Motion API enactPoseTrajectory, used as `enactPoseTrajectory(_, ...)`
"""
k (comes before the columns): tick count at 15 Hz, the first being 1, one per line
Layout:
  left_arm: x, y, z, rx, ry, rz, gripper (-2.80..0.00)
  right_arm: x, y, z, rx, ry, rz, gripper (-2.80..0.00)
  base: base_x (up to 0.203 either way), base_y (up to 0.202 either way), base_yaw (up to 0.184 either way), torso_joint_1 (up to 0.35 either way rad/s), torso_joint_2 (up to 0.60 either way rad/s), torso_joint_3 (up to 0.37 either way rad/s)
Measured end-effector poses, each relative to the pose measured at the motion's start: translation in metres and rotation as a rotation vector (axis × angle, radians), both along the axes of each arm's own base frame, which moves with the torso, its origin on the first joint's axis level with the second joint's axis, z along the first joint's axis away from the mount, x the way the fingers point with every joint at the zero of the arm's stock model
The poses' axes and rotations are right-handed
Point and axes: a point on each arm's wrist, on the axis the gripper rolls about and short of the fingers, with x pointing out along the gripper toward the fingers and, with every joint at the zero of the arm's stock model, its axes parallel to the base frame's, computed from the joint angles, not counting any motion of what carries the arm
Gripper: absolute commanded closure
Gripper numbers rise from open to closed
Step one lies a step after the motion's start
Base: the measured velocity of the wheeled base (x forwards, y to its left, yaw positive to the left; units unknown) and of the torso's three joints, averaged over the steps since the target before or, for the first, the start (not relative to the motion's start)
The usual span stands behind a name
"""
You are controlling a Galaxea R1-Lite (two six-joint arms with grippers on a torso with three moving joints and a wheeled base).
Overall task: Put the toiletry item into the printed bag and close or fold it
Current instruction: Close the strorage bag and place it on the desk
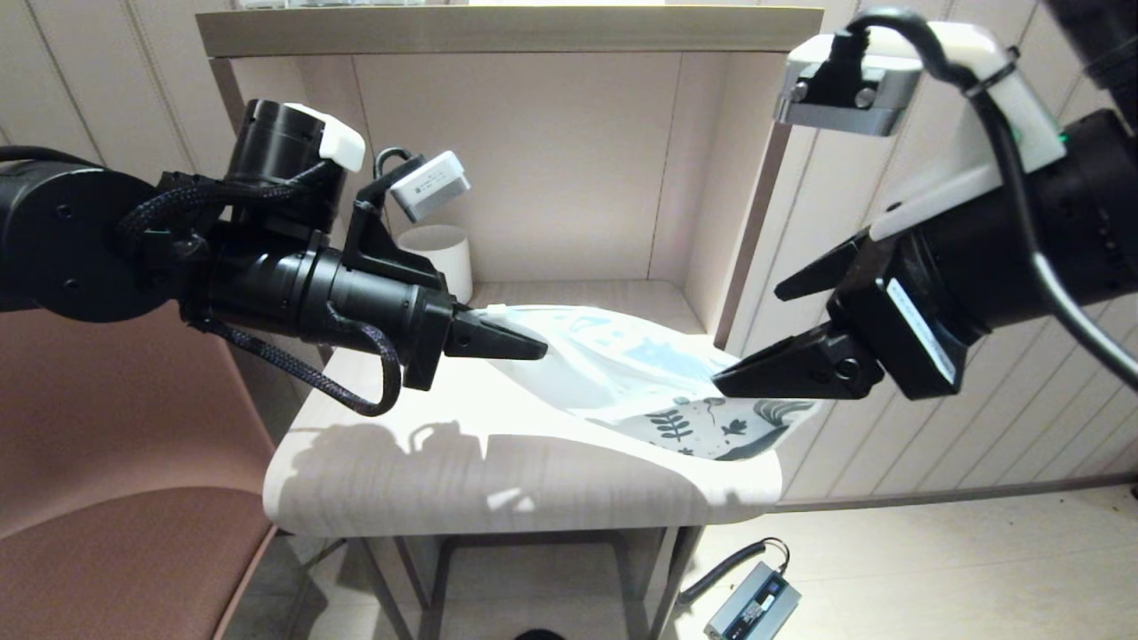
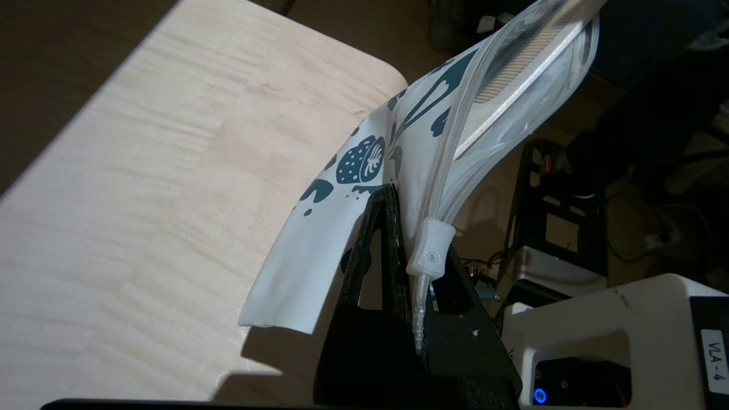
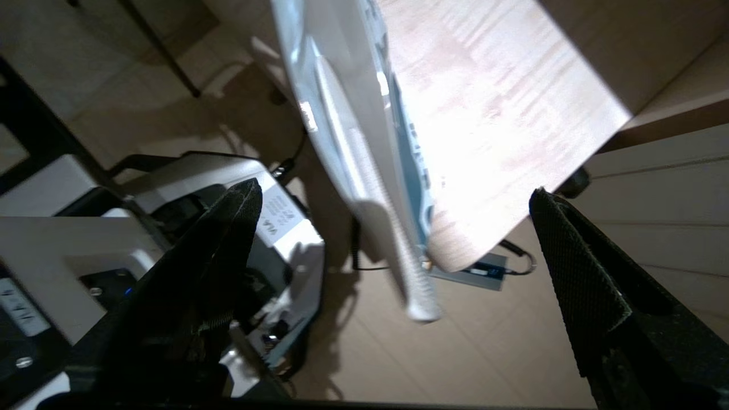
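Pinching the zip-top corner of the printed bag (image 1: 622, 373), the left gripper (image 1: 524, 342) holds it lifted above the pale wooden table (image 1: 400, 471), fingers pressed tight on the strip right by the white slider (image 2: 431, 256). Inside the clear mouth of the bag the white comb (image 2: 527, 77) shows through, teeth and all, lying along its length. On the other side the right gripper (image 1: 756, 333) hangs at the leaf-printed end with its fingers (image 3: 216, 245) spread wide, one above and one below, touching nothing; a white mug (image 1: 440, 253) stands in the alcove behind.
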Motion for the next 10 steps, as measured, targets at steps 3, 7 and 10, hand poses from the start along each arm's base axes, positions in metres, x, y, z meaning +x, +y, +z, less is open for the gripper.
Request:
enactPoseTrajectory(3, 0.005, 0.012, -0.005, -0.011, 0.092, 0.07, 0.0, -0.005, -0.003, 0.003, 0.096, 0.063, -0.024, -2.8, 0.0, 0.0, 0.0, 0.0, 0.0, 0.0)
enactPoseTrajectory(7, 0.008, 0.028, -0.01, -0.069, 0.17, 0.146, 0.0, -0.009, -0.008, 0.015, 0.197, 0.013, -0.042, -2.8, 0.0, 0.0, 0.0, 0.0, 0.0, 0.0)
enactPoseTrajectory(10, 0.011, 0.043, -0.006, -0.159, 0.271, 0.135, 0.0, -0.015, -0.018, 0.022, 0.221, -0.009, -0.053, -2.8, 0.0, 0.0, 0.0, 0.0, 0.0, 0.0)
